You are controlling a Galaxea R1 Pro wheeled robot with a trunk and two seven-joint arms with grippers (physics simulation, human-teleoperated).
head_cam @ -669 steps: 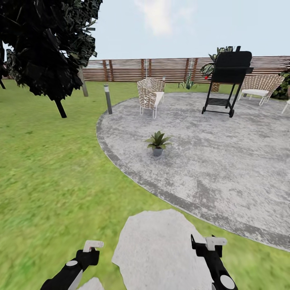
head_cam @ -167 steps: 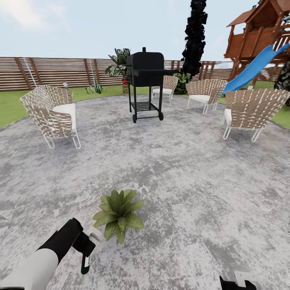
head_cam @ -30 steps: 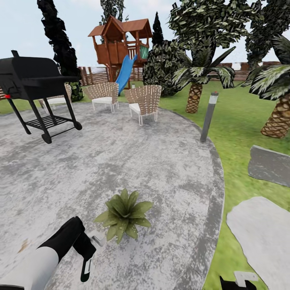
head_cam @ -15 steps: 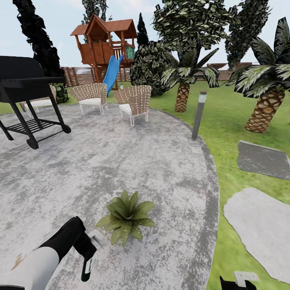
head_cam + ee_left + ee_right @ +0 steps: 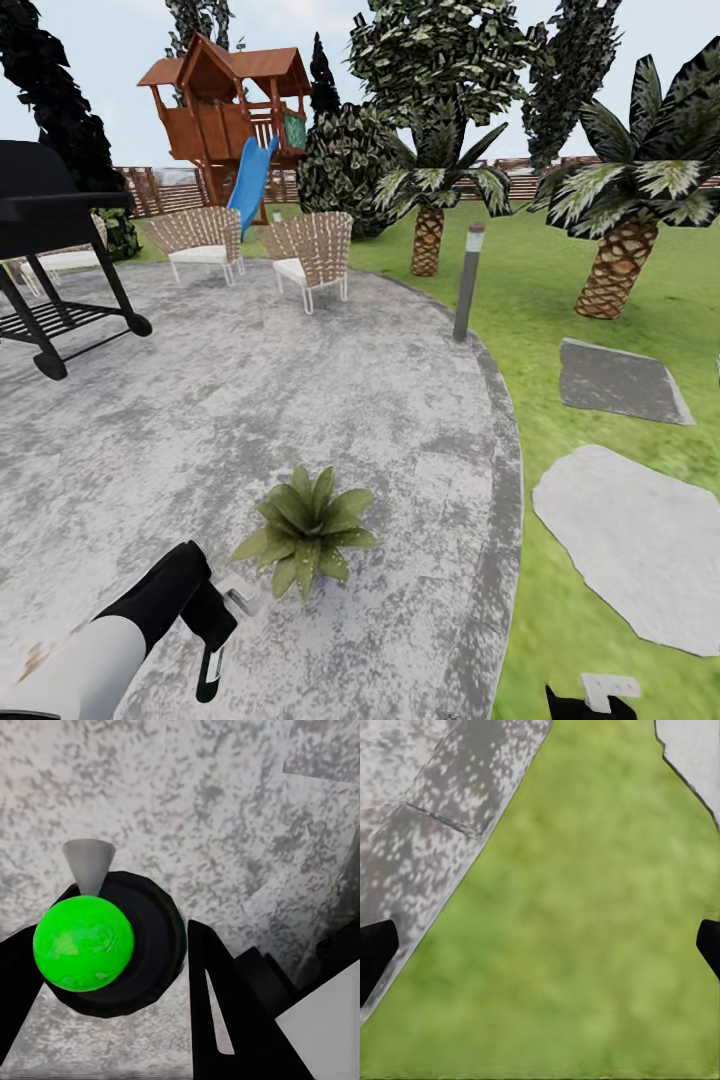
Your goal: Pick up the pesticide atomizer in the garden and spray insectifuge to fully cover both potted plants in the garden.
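Since half a second ago our whole head view has swung a little further: the grill (image 5: 55,255), the wicker chairs (image 5: 305,255) and the palms (image 5: 620,215) all sit further left in the picture, which is the camera turning and not those things moving, while our left arm and its load look the same as before. We hold the pesticide atomizer (image 5: 210,668) in our left gripper (image 5: 215,625), its fingers closed on the bottle, which hangs downward over the grey stone patio (image 5: 300,400). From the left wrist we see the bottle end-on (image 5: 112,945), with its round green part and a pale grey cone beside it, framed by the black fingers (image 5: 225,1012). One potted plant (image 5: 305,525) stands on the patio just ahead of that hand, near it but apart; its pot is hidden under the leaves. Our right gripper (image 5: 590,700) sits low at the picture's edge over the lawn (image 5: 600,300), and in the right wrist view its fingertips (image 5: 375,952) stand far apart with nothing between them but grass and the patio rim (image 5: 442,817). Pale stepping stones (image 5: 640,540) lie on the grass to the right.
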